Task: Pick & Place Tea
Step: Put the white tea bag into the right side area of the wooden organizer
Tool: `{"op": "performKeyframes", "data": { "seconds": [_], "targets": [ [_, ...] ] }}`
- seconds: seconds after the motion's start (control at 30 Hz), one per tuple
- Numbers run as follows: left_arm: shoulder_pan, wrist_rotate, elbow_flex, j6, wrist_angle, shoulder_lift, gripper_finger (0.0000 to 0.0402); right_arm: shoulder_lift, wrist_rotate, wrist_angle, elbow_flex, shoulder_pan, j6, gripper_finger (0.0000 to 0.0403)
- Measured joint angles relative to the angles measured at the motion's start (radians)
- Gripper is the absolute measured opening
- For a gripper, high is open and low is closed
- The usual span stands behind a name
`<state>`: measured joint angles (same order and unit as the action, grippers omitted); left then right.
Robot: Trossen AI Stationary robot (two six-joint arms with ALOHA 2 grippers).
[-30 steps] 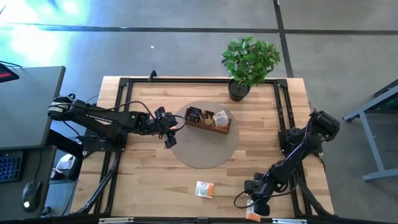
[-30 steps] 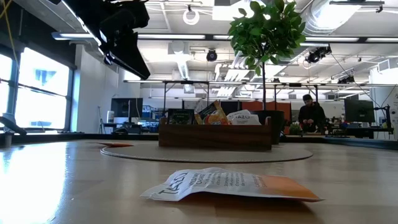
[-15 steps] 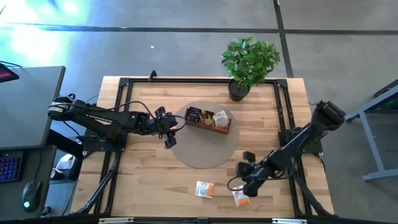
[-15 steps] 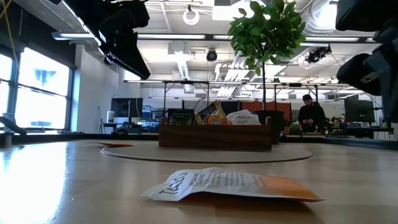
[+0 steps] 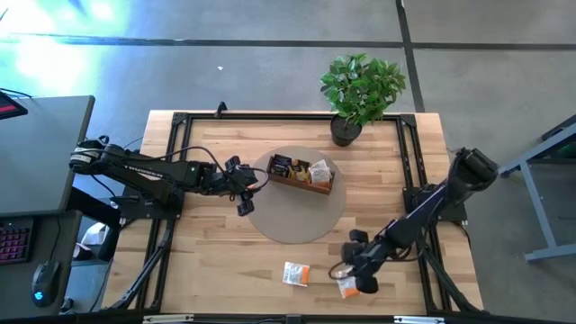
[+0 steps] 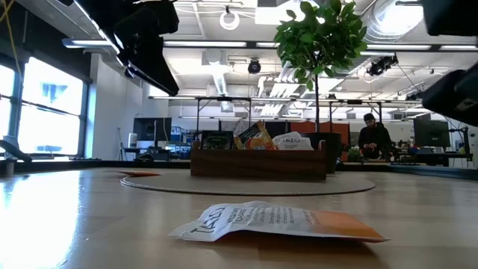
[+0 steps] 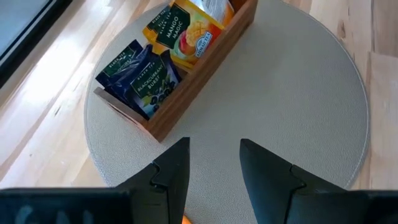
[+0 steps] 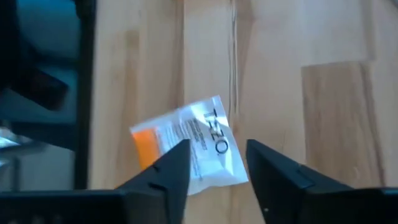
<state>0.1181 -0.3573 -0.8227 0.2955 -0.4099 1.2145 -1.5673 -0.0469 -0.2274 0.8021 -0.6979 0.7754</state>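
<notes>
My left gripper (image 5: 245, 191) hovers open at the round mat's (image 5: 297, 229) edge, beside the tray (image 5: 301, 175) of sachets. Two white-and-orange sachets lie on bare wood: one (image 5: 296, 274) alone, one (image 8: 186, 145) under my open right gripper (image 5: 357, 270).

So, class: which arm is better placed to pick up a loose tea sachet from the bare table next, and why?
The right. Its gripper hangs open over a white-and-orange sachet near the table's front edge. The left gripper is open by the wooden tray on the round mat, away from both loose sachets.
</notes>
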Motion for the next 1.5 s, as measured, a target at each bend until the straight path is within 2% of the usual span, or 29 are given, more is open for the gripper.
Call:
{"op": "performKeyframes", "data": {
  "seconds": [0.2,0.43,0.6,0.83,0.93,1.03,1.1,1.27,1.33,1.4,1.43,1.5],
  "targets": [
    [0.0,-0.001,0.0,-0.002,-0.001,0.0,0.0138,-0.109,-0.063,0.026,0.0,-0.043,-0.052,0.0205],
    [0.0,-0.004,0.0,0.001,0.001,0.0,0.0138,-0.173,-0.131,0.048,0.006,-0.068,-0.134,0.0204],
    [0.0,-0.003,0.0,0.001,0.001,0.0,0.0138,-0.19,-0.173,0.023,0.006,-0.077,-0.211,0.0155],
    [0.0,-0.033,0.0,-0.001,0.001,0.0,0.0138,-0.194,-0.197,-0.002,0.006,-0.07,-0.268,0.0021],
    [0.0,-0.05,0.0,-0.002,0.001,0.0,0.0138,-0.184,-0.206,-0.004,0.004,-0.058,-0.26,0.0013],
    [0.0,-0.053,0.0,-0.002,0.001,0.0,0.0138,-0.151,-0.307,-0.02,-0.001,-0.042,-0.262,0.0019],
    [0.0,-0.053,0.0,-0.002,0.001,0.0,0.0138,-0.118,-0.413,-0.06,-0.006,-0.026,-0.272,0.001],
    [0.0,-0.054,0.0,-0.002,0.001,0.0,0.0138,-0.028,-0.844,-0.151,-0.002,0.057,-0.3,0.0007],
    [0.0,-0.054,0.0,-0.007,0.001,0.0,0.0138,-0.007,-0.996,-0.131,-0.002,0.117,-0.389,0.0005],
    [0.0,-0.054,0.0,-0.024,0.001,0.0,0.0138,0.006,-1.105,-0.066,-0.002,0.191,-0.532,0.0002],
    [0.0,-0.053,0.0,-0.03,0.002,0.0,0.0138,0.008,-1.13,-0.026,-0.001,0.232,-0.615,0.0003],
    [0.0,-0.053,0.0,-0.032,0.003,0.0,0.0138,0.007,-1.098,0.048,-0.001,0.323,-0.771,0.0005]
  ]
}}
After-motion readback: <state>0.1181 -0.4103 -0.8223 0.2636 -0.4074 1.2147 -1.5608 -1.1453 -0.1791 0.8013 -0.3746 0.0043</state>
